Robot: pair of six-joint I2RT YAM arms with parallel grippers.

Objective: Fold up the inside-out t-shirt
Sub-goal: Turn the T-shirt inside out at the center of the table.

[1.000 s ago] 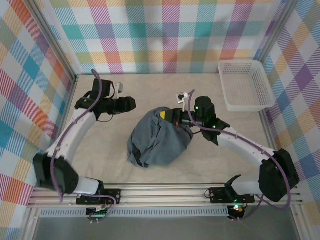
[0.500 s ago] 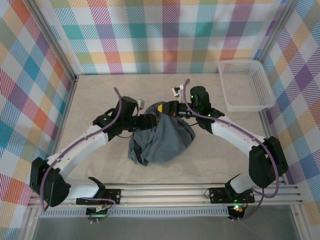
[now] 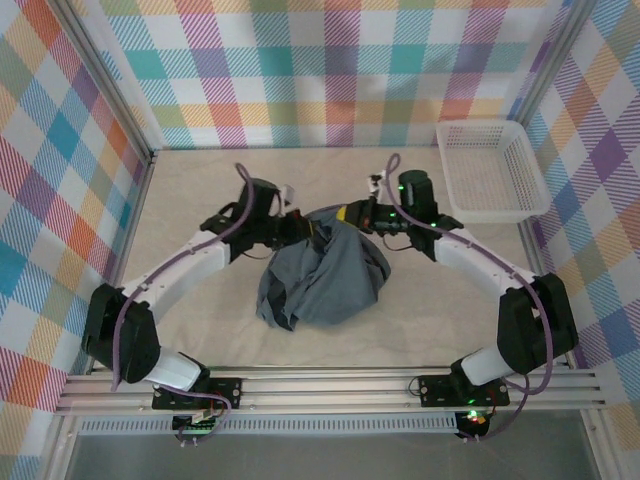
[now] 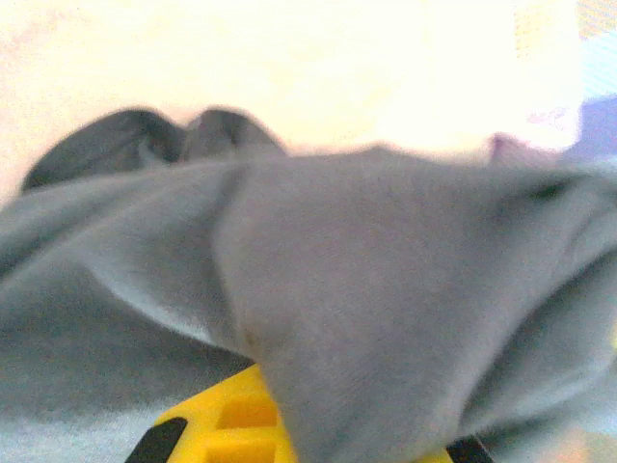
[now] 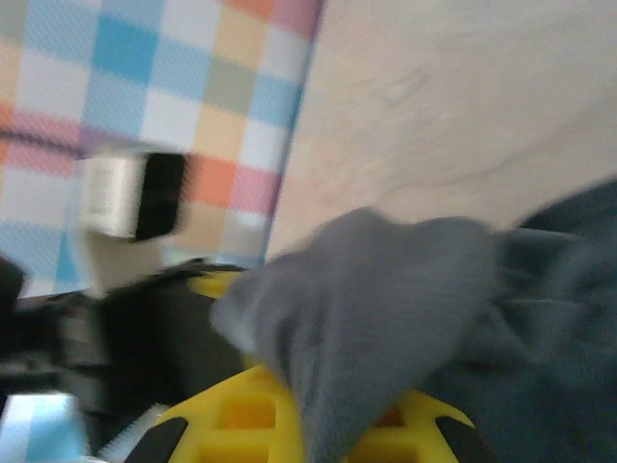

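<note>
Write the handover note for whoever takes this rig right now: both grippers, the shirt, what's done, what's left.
Left gripper: shut on the far edge of the t-shirt; its wrist view shows cloth draped across it.
Right gripper: shut on the same far edge, close beside the left one.
Things: the t-shirt is a crumpled blue-grey heap in the middle of the table. The white mesh basket sits apart at the far right corner.
Done: both grips are taken. No fold is visible.
Left: spread the shirt flat, then fold it.
</note>
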